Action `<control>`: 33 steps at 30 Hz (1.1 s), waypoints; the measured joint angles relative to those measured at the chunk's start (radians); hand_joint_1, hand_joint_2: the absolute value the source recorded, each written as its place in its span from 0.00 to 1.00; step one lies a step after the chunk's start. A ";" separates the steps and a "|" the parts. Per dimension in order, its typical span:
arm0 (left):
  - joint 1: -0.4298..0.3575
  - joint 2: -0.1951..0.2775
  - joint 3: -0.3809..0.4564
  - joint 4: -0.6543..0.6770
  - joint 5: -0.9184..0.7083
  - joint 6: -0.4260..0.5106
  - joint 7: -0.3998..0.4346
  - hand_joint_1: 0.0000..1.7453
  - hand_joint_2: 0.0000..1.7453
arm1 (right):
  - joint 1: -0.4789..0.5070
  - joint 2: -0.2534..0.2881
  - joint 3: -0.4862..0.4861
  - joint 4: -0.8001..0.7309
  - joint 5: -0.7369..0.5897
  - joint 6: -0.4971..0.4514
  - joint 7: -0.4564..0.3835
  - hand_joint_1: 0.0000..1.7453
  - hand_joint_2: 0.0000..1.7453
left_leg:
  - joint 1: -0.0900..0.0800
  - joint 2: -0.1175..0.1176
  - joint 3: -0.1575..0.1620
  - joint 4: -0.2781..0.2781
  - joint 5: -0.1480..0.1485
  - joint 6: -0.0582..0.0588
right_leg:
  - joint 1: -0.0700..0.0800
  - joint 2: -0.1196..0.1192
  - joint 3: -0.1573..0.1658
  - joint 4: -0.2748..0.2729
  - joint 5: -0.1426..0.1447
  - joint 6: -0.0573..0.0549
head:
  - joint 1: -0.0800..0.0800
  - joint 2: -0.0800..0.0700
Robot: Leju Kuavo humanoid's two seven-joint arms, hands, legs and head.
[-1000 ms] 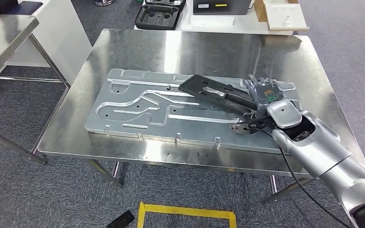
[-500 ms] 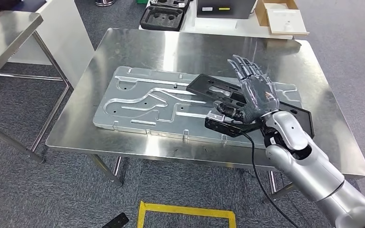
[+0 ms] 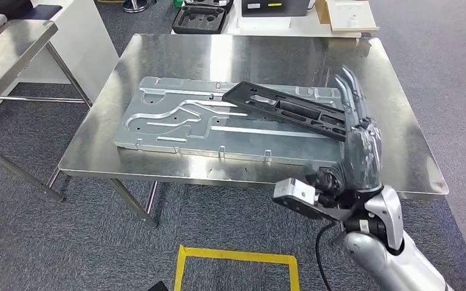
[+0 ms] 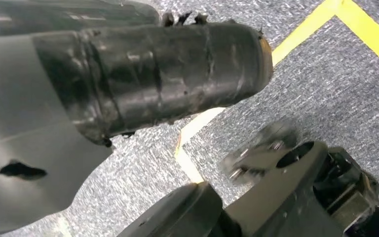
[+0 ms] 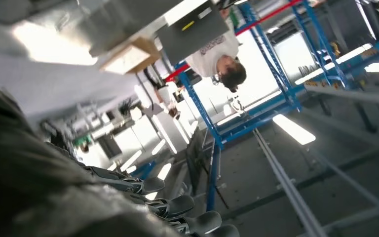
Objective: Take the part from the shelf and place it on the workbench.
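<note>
Part (image 3: 288,108) on workbench (image 3: 400,151) (right hand (image 3: 359,154) empty)

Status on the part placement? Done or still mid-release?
Done: the black part lies on the silver plate on the workbench. In hand: nothing; the right hand is clear of the part, held at the bench's near edge with fingers straight and apart. Left: nothing of the placement that I can see; the arm only needs to retract.

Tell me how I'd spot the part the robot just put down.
Find the shiny steel workbench in the middle. On it lies a big silver plate with grooves. The part is the long black flat piece lying slantwise on that plate, the one dark thing on the bench, beside the right hand, fingers spread.
</note>
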 joint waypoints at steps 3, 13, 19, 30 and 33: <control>0.006 0.000 0.013 0.000 0.014 0.015 -0.010 0.00 0.00 | 0.161 0.054 -0.090 -0.066 -0.037 -0.021 -0.156 0.00 0.00 | -0.003 0.000 0.042 0.077 -0.008 0.005 | 0.009 -0.004 -0.039 0.004 0.026 -0.003 | 0.000 0.000; 0.036 -0.007 0.064 0.000 0.070 0.054 -0.021 0.00 0.00 | 0.493 0.365 -0.592 0.018 -0.337 -0.029 -0.545 0.00 0.00 | -0.019 0.008 0.243 -0.236 0.054 0.057 | 0.010 0.000 -0.100 0.047 0.013 0.036 | 0.003 0.000; 0.044 -0.018 0.081 0.000 0.097 0.067 -0.005 0.00 0.00 | 0.457 0.377 -0.965 0.696 -0.558 -0.033 -0.697 0.00 0.00 | -0.021 0.008 0.135 -0.218 0.128 0.061 | -0.013 0.001 -0.093 0.247 -0.049 0.062 | 0.004 0.000; 0.050 -0.027 0.098 0.000 0.090 0.061 0.017 0.00 0.00 | 0.364 0.396 -1.194 1.334 -0.453 0.123 -0.248 0.00 0.00 | -0.013 0.014 0.027 -0.017 -0.020 0.008 | 0.000 0.001 0.000 0.007 -0.022 0.000 | -0.009 0.000; 0.046 -0.028 0.098 0.000 0.081 0.054 0.024 0.00 0.00 | 0.358 0.406 -1.201 1.417 -0.428 0.229 -0.132 0.00 0.00 | -0.020 0.012 0.044 0.105 -0.057 0.019 | 0.012 0.002 -0.047 0.012 0.015 -0.006 | -0.011 0.000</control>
